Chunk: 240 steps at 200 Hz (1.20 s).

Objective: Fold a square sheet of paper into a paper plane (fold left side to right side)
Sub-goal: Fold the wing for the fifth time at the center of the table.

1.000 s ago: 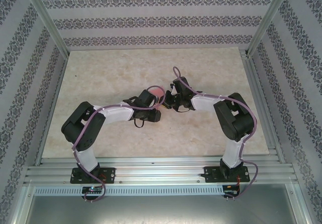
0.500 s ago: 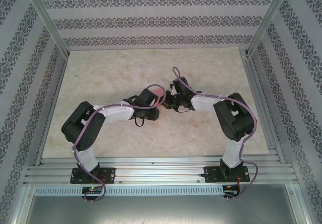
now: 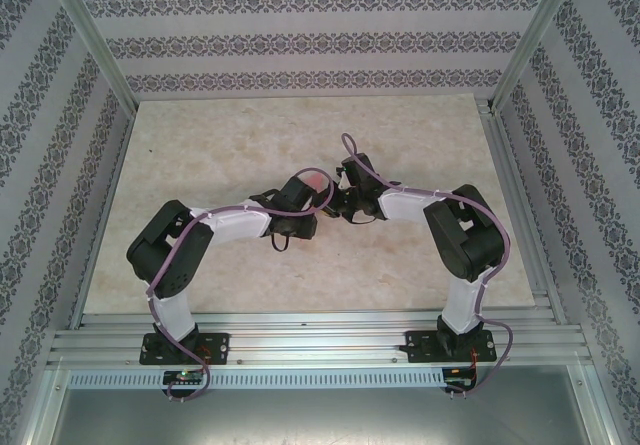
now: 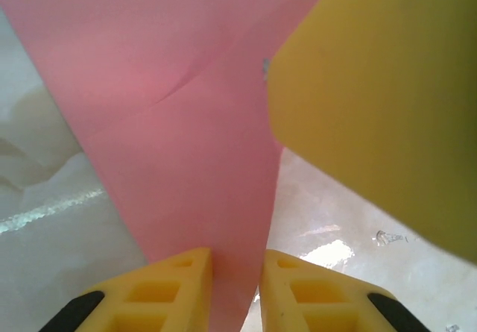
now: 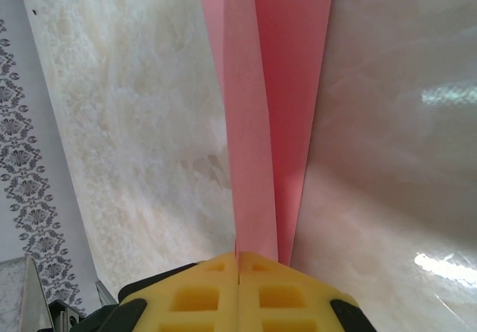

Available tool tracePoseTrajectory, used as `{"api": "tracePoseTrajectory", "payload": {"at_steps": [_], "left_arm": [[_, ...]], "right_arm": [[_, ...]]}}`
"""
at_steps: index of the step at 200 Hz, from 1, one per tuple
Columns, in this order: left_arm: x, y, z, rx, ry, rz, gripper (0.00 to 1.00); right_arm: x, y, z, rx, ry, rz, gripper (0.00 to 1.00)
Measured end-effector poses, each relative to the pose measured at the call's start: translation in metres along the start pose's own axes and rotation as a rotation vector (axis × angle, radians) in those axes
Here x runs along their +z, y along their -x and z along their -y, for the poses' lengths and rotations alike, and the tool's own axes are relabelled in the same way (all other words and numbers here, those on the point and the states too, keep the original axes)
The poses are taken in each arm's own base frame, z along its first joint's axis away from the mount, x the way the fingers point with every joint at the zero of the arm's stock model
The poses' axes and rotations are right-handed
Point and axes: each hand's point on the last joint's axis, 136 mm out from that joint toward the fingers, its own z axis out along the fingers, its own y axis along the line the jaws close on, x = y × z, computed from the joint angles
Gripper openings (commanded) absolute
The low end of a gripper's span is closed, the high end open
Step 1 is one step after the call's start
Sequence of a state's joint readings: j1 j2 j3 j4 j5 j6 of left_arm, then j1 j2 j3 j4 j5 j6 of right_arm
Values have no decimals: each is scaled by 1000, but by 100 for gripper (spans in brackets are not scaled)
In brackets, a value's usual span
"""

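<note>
1. right gripper (image 5: 238, 261): clamped tight on a folded edge of the paper (image 5: 276, 86).
2. left gripper (image 4: 236, 272): set narrow, with the paper passing between its fingers; whether it is pinched cannot be told.
3. paper, location: found mid-table (image 5: 112, 123), between the two grippers.
4. paper, handling: judged light, limp and easily creased or torn; best taken at a folded edge.
5. markings: plain pink; no brand, label or writing is seen.
</note>
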<state>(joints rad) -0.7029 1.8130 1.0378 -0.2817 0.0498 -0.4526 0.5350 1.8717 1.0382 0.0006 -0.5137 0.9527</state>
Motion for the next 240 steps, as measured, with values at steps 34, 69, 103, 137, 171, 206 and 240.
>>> {"api": "tracePoseTrajectory", "payload": {"at_steps": [34,69,103,137,171,206,240], "left_arm": [[2,-4,-2,-1,4,-9,20],[4,-7,-4,-2,5,-12,17],[5,-7,-3,-5,1,-6,14],[4,-8,-2,-5,-9,-4,17],[-6,-8,6,-8,-51,-10,31],[-33,3,24,8,-139,28,40],[-64,15,23,-29,-240,80,29]], "right_arm": [[0,0,0,0,-1,0,0],[0,0,1,2,-2,-2,0],[0,-1,1,3,-4,-3,0],[0,-1,1,3,-4,-3,0],[0,1,2,4,-4,0,0],[-1,2,3,3,-5,3,0],[-1,1,4,3,-11,-3,0]]}}
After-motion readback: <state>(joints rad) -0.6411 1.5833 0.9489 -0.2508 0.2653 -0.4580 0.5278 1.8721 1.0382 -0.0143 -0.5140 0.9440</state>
